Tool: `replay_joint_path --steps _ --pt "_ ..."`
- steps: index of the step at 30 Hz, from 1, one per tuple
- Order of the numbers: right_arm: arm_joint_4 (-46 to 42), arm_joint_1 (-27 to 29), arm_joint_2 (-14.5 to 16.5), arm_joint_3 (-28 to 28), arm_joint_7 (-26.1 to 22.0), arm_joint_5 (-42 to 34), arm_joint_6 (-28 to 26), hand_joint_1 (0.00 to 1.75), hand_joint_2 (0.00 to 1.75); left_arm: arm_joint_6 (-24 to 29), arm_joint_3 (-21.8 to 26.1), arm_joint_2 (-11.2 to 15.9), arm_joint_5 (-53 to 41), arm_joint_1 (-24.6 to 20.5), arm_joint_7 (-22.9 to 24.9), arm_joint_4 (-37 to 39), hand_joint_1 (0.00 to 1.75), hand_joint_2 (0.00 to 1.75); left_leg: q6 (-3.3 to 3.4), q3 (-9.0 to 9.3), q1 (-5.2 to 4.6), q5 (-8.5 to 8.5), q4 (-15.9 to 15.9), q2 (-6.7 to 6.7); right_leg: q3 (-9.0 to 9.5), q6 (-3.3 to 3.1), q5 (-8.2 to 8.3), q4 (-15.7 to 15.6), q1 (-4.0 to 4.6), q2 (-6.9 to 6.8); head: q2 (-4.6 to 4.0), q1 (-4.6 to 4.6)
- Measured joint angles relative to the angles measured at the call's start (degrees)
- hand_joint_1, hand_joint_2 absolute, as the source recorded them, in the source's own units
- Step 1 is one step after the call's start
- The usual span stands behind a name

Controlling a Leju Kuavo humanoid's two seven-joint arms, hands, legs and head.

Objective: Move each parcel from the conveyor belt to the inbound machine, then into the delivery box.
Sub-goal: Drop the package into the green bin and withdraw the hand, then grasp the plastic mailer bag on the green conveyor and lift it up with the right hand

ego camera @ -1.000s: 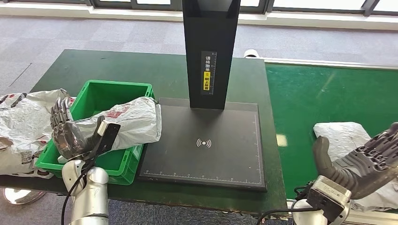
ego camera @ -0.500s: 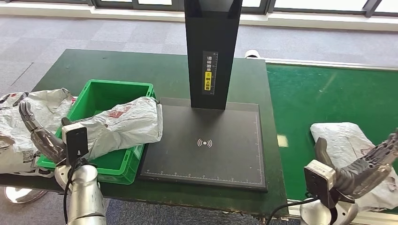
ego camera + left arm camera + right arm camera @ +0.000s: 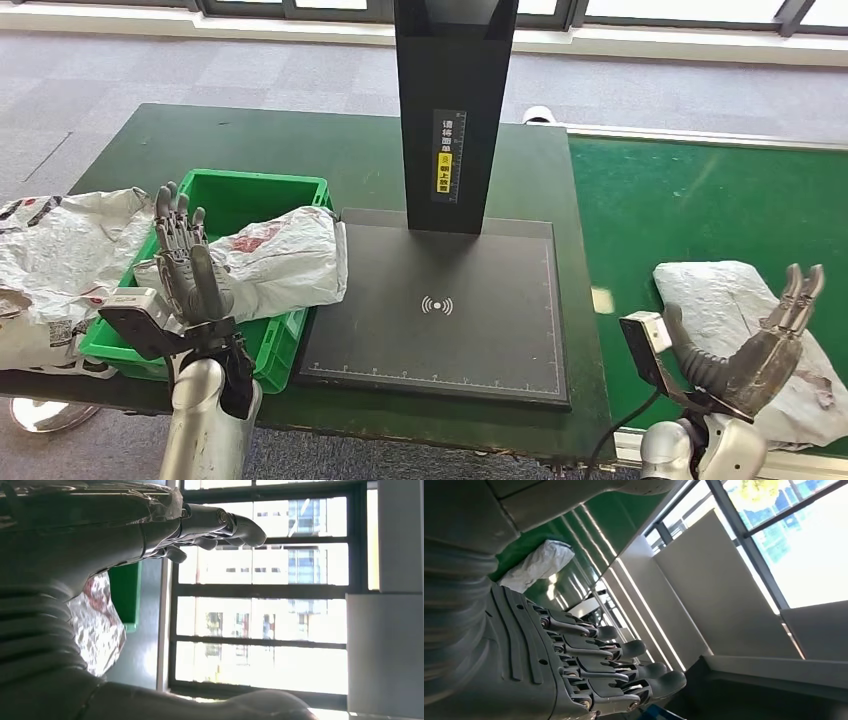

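Right hand (image 3: 765,345): fingers spread, empty, over near edge of parcel (image 3: 735,300) on belt (image 3: 700,200).
Left hand (image 3: 188,262): spread, empty, near green box (image 3: 255,190).

Both arms are silver metal tubes, glossy and rounded near the wrists. The left hand (image 3: 190,270) is dark grey with segmented, jointed fingers (image 3: 170,225); a flat black camera block on a pale bracket sits at its wrist, with a black cable running down the forearm. The right hand (image 3: 755,350) is likewise dark grey, with a thick thumb, a grey ribbed cover (image 3: 459,615) and small round screws along its fingers (image 3: 624,665).
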Motion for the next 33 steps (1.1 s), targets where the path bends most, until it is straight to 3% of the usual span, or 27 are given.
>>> replay_joint_path --steps 4,6,10,13,20,27,31,32,33 --pt "2.05 -1.2 0.23 -2.49 1.13 1.74 -0.02 0.0 1.75 -3.01 -1.61 0.25 0.94 1.49 0.0 -1.1 0.0 1.75 0.0 0.01 0.01 0.0 0.0 0.04 -0.04 0.0 0.0 0.0 0.02 0.04 0.0 0.0" --pt "3.57 -2.14 0.22 -3.84 3.45 3.96 -0.02 0.0 1.75 -7.52 -2.39 0.26 2.08 2.35 0.0 -1.69 0.0 1.75 0.0 0.02 0.02 0.0 -0.01 0.06 -0.04 -0.01 -0.01 0.0 0.02 0.06 0.0 0.0" --pt "7.57 -3.48 -1.21 -5.71 13.01 9.15 -0.02 0.0 1.75 -17.96 -3.68 0.27 4.38 4.44 0.0 -3.0 0.0 1.75 0.0 0.02 0.02 0.0 -0.01 0.08 -0.04 -0.01 -0.01 0.0 0.02 0.08 0.0 0.01" --pt "11.9 -4.4 -3.55 -5.82 20.37 10.93 -0.02 0.0 1.75 -21.87 -5.02 0.31 5.69 5.72 0.0 -4.13 0.0 1.75 0.01 0.01 0.01 -0.01 0.0 0.07 -0.02 0.0 0.0 0.0 0.0 0.09 0.0 0.02" --pt "26.18 -8.08 -9.58 -5.15 34.34 11.97 -0.02 0.0 1.75 -23.73 -8.46 0.53 5.9 8.41 0.02 -5.78 0.0 1.75 0.04 0.02 -0.03 -0.02 0.0 0.03 0.0 0.01 0.01 -0.01 -0.03 0.03 0.0 0.01" --pt "43.98 -12.65 -14.63 -2.19 41.79 12.77 2.0 0.0 1.75 -23.73 -9.76 0.6 4.11 8.9 0.04 -6.21 0.0 1.75 0.03 0.04 -0.01 0.0 0.0 0.04 0.01 0.01 0.01 -0.01 0.0 0.04 0.0 0.0" --pt "50.63 -14.17 -16.27 -0.61 43.48 12.79 4.48 0.0 1.75 -23.73 -9.88 0.62 3.43 8.99 0.04 -6.39 0.0 1.75 0.03 0.03 -0.01 0.0 0.0 0.04 0.01 0.01 0.01 -0.01 -0.01 0.03 0.0 0.0" --pt "51.78 -14.49 -16.56 -0.33 43.6 12.79 4.82 0.14 1.75 -23.77 -9.91 0.62 3.38 8.99 0.04 -6.41 0.0 1.75 0.03 0.03 -0.01 0.0 0.0 0.04 0.01 0.01 0.01 -0.01 -0.01 0.03 0.0 0.0" --pt "52.96 -14.84 -16.83 -0.05 43.68 12.79 5.23 0.57 1.75 -23.89 -9.95 0.62 3.34 9.01 0.04 -6.41 0.0 1.75 0.03 0.03 -0.01 0.0 0.0 0.04 0.0 0.01 0.0 -0.01 -0.01 0.03 0.0 0.0"
